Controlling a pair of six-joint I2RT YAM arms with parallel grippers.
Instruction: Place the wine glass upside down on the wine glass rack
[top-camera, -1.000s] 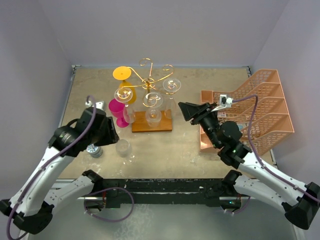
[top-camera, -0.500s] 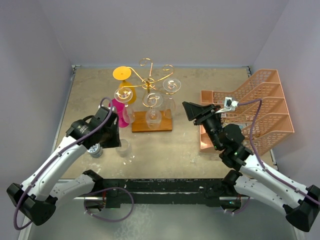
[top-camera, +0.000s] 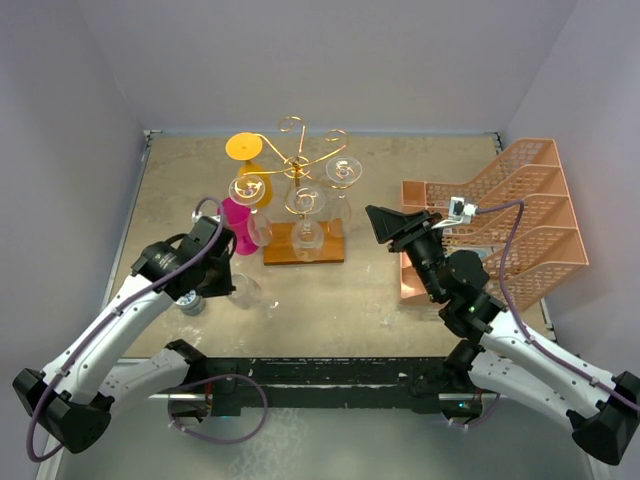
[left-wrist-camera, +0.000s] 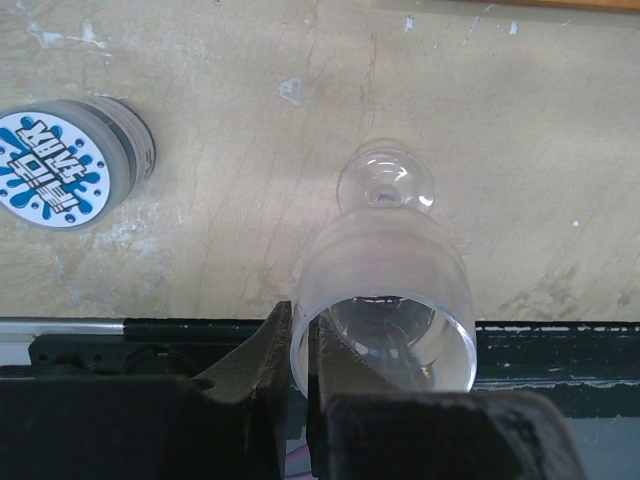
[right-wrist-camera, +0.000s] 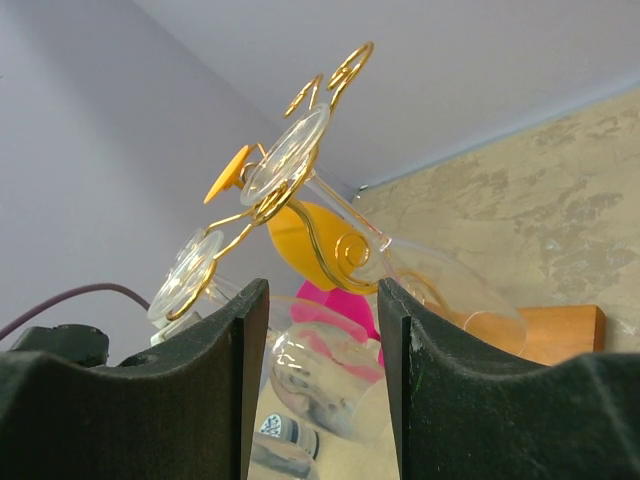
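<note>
A clear wine glass (top-camera: 247, 292) stands upright on the table near the front edge, left of centre. My left gripper (top-camera: 229, 284) is shut on the wine glass (left-wrist-camera: 385, 280): one finger sits inside the rim and the other outside, pinching its left wall at the left gripper (left-wrist-camera: 300, 345). The wine glass rack (top-camera: 300, 168), gold wire on a brown wooden base (top-camera: 330, 245), stands mid-table with clear and orange glasses hanging upside down and a pink one upright on the table beside it. My right gripper (top-camera: 374, 222) hovers open to the right of the rack, and the right gripper (right-wrist-camera: 322, 380) has nothing between its fingers.
A small jar with a blue-and-white lid (top-camera: 188, 301) sits just left of the held glass, shown as the jar (left-wrist-camera: 62, 165) in the left wrist view. A salmon-pink tiered tray organizer (top-camera: 505, 215) fills the right side. The table's front edge (left-wrist-camera: 560, 325) runs close under the glass.
My left arm dropped toward the clear glass and its jaws closed on the rim. The right arm shifted only slightly and stayed open.
</note>
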